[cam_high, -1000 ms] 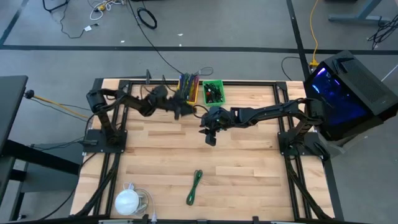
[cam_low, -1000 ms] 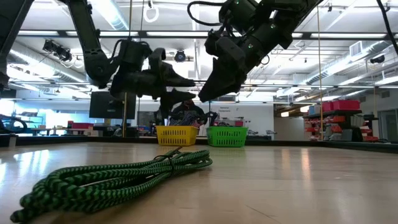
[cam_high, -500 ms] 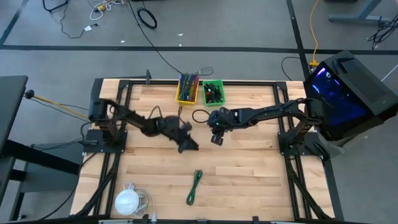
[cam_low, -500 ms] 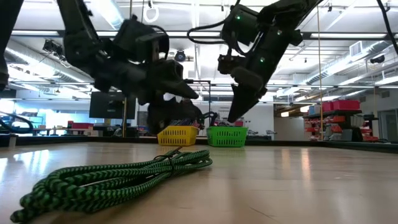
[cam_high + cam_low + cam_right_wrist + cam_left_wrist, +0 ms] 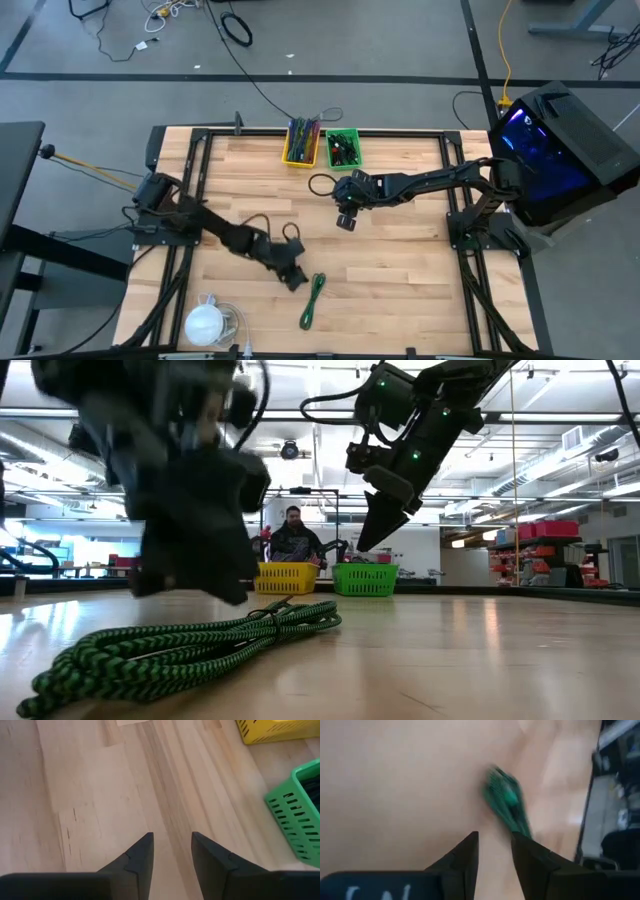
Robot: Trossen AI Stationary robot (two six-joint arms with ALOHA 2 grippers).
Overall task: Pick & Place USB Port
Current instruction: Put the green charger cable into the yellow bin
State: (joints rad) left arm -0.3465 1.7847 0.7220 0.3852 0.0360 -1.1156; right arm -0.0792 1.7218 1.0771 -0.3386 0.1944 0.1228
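We are seeing the left gripper (image 5: 293, 277), fingers slightly apart and empty, hovering beside the braided green cable (image 5: 314, 300) at near centre. Right gripper (image 5: 345, 220), fingers apart, is hanging near the slotted plastic baskets, yellow (image 5: 302, 143) and green (image 5: 342, 148). No legible writing.

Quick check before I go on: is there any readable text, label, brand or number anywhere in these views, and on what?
None can be read with confidence.
Left hand: pale marks on its black wrist housing, cut off and blurred, unreadable.
Black computer case with blue glow: no legible marking.
Yellow slotted plastic basket, green slotted plastic basket, green braided cable: no lettering visible.
Background signs in the low view: too small.
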